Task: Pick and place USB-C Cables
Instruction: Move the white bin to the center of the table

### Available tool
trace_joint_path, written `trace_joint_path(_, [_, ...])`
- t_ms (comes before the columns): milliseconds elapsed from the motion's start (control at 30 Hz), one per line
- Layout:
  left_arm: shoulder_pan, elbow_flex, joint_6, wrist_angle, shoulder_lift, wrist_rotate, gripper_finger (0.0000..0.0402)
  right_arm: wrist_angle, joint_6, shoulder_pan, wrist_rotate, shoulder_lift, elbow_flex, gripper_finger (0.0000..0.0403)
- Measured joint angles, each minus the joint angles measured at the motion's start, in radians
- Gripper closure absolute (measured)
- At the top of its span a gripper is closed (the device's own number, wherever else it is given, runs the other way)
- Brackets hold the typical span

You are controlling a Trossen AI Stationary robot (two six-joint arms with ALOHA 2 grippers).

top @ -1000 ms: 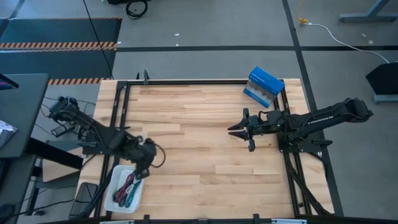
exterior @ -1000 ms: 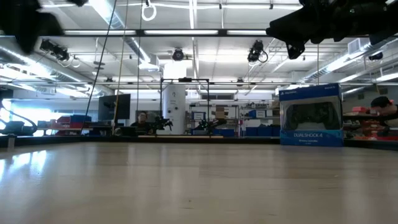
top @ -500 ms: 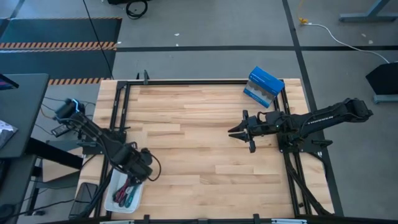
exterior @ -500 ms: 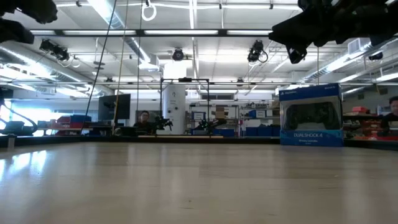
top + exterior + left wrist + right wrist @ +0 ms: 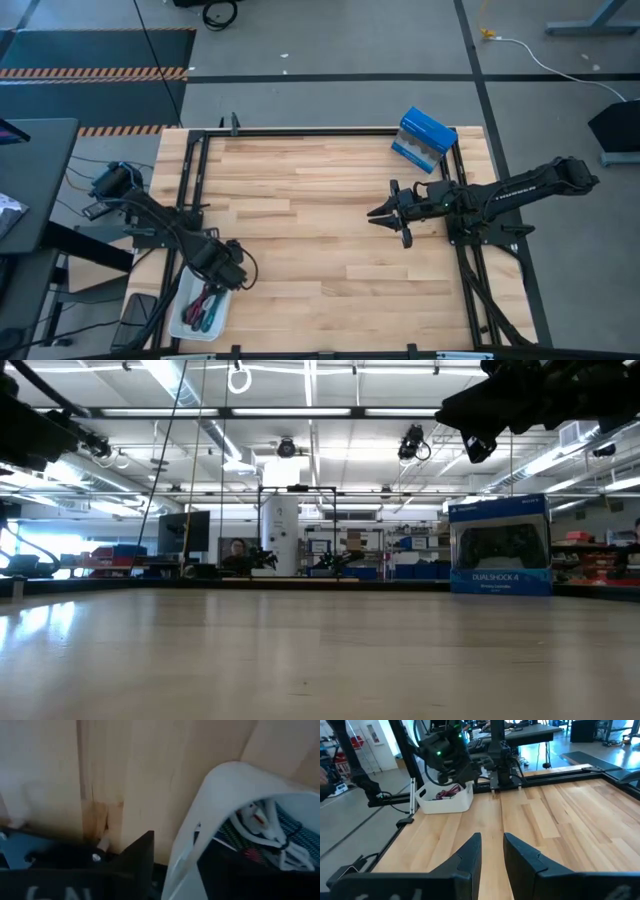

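The left gripper (image 5: 222, 275) hangs over the upper end of the white tray (image 5: 190, 327) at the near left corner of the table (image 5: 320, 230); its fingers are partly open. The cables (image 5: 203, 305) lie bundled inside the tray. Farther right, the right gripper (image 5: 385, 211) hovers above bare wood, fingers (image 5: 470, 851) narrowly parted, holding nothing. A blue-and-white box (image 5: 424, 138) sits at the far right edge.

Robotics lab: benches, strip lights (image 5: 330, 412)
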Motion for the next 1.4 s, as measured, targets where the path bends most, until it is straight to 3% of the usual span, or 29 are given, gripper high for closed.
trace_joint_path(333, [0.114,0.011,0.236,0.061,-0.001,-0.035,0.039,0.031,-0.001,0.0,0.001,0.0,0.0,0.0316])
trace_joint_path(767, [0.358,0.011,0.693,0.328,-0.001,-0.141,0.0394,0.031,-0.006,0.0,0.002,0.0,0.0,0.0317])
trace_joint_path(1033, [0.463,0.011,1.139,0.525,0.0,-0.149,0.0394,0.031,-0.006,0.0,0.003,0.0,0.0,0.0317])
trace_joint_path(1400, [0.587,0.011,1.381,0.624,0.017,-0.098,0.0394,0.031,-0.01,-0.025,0.019,0.0,0.0,0.0317])
